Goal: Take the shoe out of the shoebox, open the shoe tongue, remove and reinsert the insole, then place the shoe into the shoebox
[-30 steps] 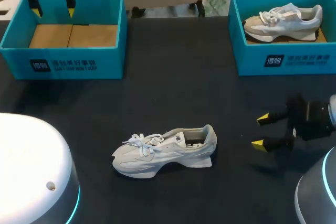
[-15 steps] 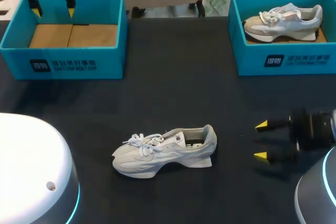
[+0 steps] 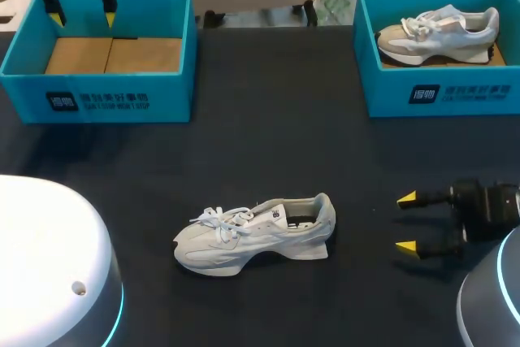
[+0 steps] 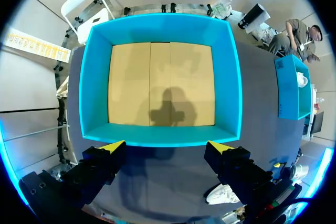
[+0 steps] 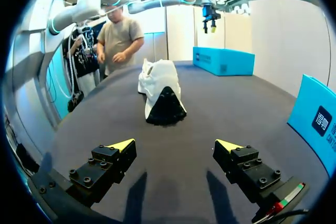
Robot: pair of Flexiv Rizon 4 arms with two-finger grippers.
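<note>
A white sneaker (image 3: 252, 235) lies on its sole on the black table, toe to the left and laces loose; in the right wrist view the sneaker (image 5: 161, 94) shows its heel, well ahead of the fingers. My right gripper (image 3: 405, 223) hovers low to the right of the heel, open and empty, also seen as the right gripper (image 5: 176, 146). The empty teal shoebox (image 3: 97, 99) stands at the back left, its cardboard floor bare. My left gripper (image 3: 81, 7) hangs open above the box's near part; straight below the left gripper (image 4: 166, 146) lies the shoebox (image 4: 157, 136).
A second teal shoebox (image 3: 439, 95) at the back right holds another pale sneaker (image 3: 439, 32). My arms' white bases (image 3: 49, 266) fill the front corners. Black tabletop stretches between the boxes and the sneaker.
My right gripper has shifted a little toward the table's front edge and its wrist has turned, the fingers staying open. The left arm and the sneaker have not moved.
</note>
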